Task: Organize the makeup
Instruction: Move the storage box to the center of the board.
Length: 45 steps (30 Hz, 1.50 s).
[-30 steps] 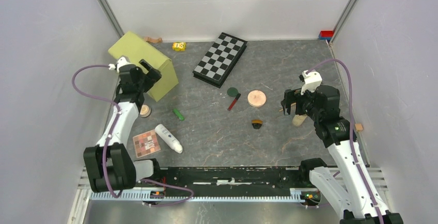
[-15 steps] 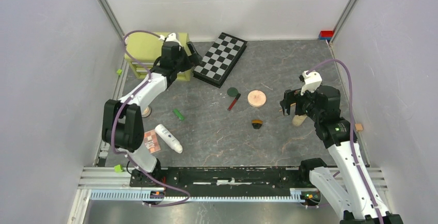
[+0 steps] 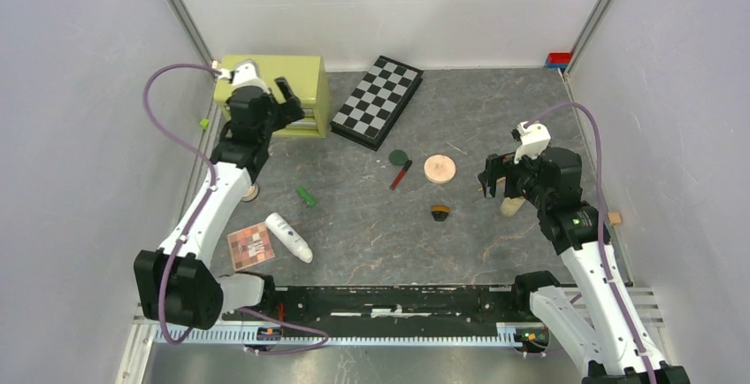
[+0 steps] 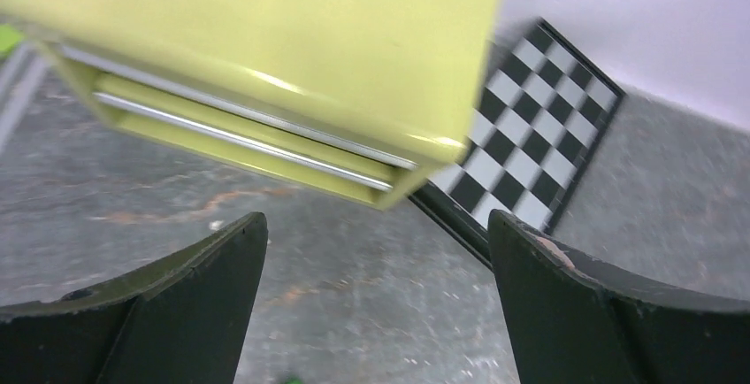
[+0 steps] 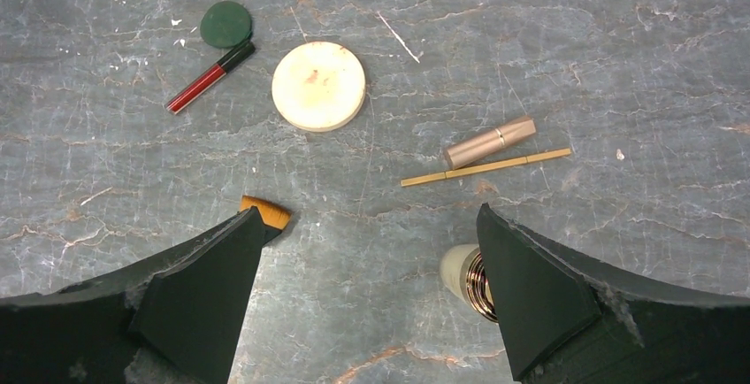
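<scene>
The left gripper (image 4: 373,225) hangs released, its jaws wide apart and holding nothing, just in front of a yellow-green drawer box (image 3: 309,79) at the far left, beside the checkerboard (image 3: 377,101). The right gripper (image 5: 367,216) is also spread wide and empty above the right side of the table (image 3: 495,110). Below it lie the round peach compact (image 5: 318,86), the red stick (image 5: 210,77) just beside the dark green disc (image 5: 225,24), a rose-gold tube (image 5: 489,142) and a thin gold stick (image 5: 485,167). The beige gold-capped bottle (image 5: 466,276) sits by its right finger. On the near left lie the square palette (image 3: 250,246) and the white tube (image 3: 289,236). The tan jar (image 3: 249,192) is partly hidden by the left arm.
</scene>
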{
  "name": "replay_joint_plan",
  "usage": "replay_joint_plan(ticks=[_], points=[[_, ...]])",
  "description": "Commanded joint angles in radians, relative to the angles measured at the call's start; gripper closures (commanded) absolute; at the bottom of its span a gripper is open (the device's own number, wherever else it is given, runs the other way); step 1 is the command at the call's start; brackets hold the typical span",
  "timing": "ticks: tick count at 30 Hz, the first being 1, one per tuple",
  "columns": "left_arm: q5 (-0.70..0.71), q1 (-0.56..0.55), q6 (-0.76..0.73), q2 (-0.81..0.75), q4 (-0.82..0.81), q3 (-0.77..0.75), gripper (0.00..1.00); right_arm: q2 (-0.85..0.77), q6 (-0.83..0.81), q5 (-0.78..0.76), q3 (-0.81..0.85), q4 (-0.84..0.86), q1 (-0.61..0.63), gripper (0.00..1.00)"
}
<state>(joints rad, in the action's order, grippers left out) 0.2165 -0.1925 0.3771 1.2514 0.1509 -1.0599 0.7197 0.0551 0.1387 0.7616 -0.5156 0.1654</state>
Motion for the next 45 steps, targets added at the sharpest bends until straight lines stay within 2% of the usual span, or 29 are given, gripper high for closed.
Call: replay_joint_plan(ticks=[1, 5, 9, 11, 14, 18, 22, 27, 34, 45], points=[[-0.001, 0.123, 0.042, 0.010, -0.050, 0.023, 0.00, -0.002, -0.003, 0.014, -0.007, 0.031, 0.000, 0.02], [-0.026, 0.165, 0.064, -0.013, -0.031, 0.017, 0.00, 0.011, 0.057, 0.074, -0.045, 0.103, 0.001, 0.03], [0.006, 0.165, 0.099, -0.063, 0.064, 0.005, 0.00, 0.083, 0.225, 0.203, -0.137, 0.336, 0.027, 0.03], [0.043, 0.165, 0.105, -0.095, 0.076, 0.024, 0.00, 0.140, 0.270, 0.163, -0.148, 0.444, 0.096, 0.03], [0.112, 0.183, 0.097, -0.109, 0.051, 0.051, 0.00, 0.274, 0.270, 0.053, -0.066, 0.508, 0.254, 0.03], [0.069, 0.258, 0.108, -0.092, -0.103, 0.120, 0.00, 0.452, 0.309, 0.048, 0.071, 0.617, 0.358, 0.03], [0.089, 0.290, 0.122, -0.043, -0.254, 0.159, 0.00, 0.592, 0.300, 0.046, 0.205, 0.615, 0.416, 0.03], [0.114, 0.319, 0.106, 0.020, -0.408, 0.193, 0.00, 0.672, 0.284, 0.047, 0.259, 0.608, 0.441, 0.03], [-0.082, 0.435, 0.170, 0.094, -0.689, 0.256, 0.00, 0.762, 0.241, 0.061, 0.319, 0.600, 0.440, 0.03], [-0.273, 0.565, 0.241, 0.265, -0.883, 0.208, 0.00, 0.884, 0.202, 0.086, 0.421, 0.582, 0.440, 0.03]])
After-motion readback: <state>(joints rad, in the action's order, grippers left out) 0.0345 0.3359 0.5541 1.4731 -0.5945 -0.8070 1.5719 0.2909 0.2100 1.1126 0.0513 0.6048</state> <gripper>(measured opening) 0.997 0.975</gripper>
